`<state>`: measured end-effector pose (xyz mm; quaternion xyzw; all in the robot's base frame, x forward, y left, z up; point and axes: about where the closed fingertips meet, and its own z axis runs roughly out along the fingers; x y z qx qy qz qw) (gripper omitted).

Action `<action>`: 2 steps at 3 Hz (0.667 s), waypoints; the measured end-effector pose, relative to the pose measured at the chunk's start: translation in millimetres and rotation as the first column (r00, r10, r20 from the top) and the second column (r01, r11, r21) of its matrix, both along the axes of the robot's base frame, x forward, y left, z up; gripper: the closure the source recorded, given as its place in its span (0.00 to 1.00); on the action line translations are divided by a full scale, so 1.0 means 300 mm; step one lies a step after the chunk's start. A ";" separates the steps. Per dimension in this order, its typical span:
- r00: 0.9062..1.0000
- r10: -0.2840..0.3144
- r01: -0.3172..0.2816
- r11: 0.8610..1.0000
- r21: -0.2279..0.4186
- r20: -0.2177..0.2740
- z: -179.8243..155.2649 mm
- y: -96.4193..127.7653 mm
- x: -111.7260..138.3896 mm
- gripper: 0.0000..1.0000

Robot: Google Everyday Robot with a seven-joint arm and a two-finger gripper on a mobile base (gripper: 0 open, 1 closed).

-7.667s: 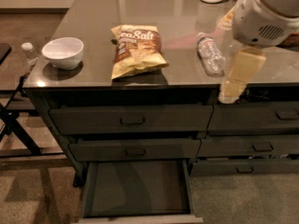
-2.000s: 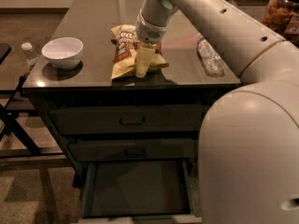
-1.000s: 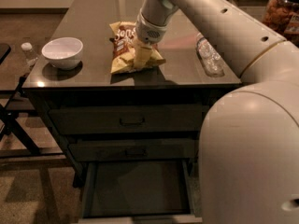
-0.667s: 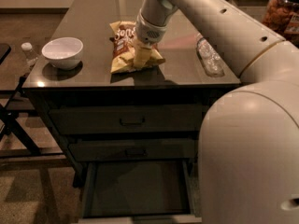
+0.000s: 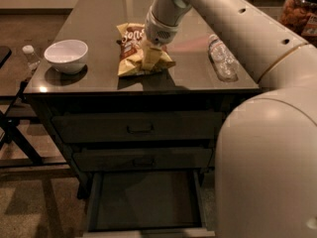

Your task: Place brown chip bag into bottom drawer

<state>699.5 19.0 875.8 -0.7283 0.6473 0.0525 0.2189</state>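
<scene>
The brown chip bag [image 5: 130, 48] lies flat on the dark counter [image 5: 99, 9], near its middle. My gripper [image 5: 150, 61] reaches down from the upper right and sits on the bag's right half, fingers closed into the crinkled bag. The bag still rests on the counter. The bottom drawer [image 5: 148, 202] is pulled open below the counter's front, its flat dark floor bare. Two handled drawer fronts [image 5: 140, 128] above it are closed.
A white bowl [image 5: 66, 56] stands at the counter's left. A clear water bottle [image 5: 223, 61] lies at the right. A small bottle [image 5: 30, 56] stands left of the cabinet. A snack jar [image 5: 299, 11] is at the far right. My arm's large body [image 5: 267, 167] fills the lower right.
Since two seconds ago my gripper has moved far left and down onto the bag, and the bag's right edge has bunched in. In the last second my gripper closed and moved slightly.
</scene>
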 end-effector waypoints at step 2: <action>0.997 0.014 -0.018 0.999 0.045 0.082 0.153 -0.083 -0.197 1.00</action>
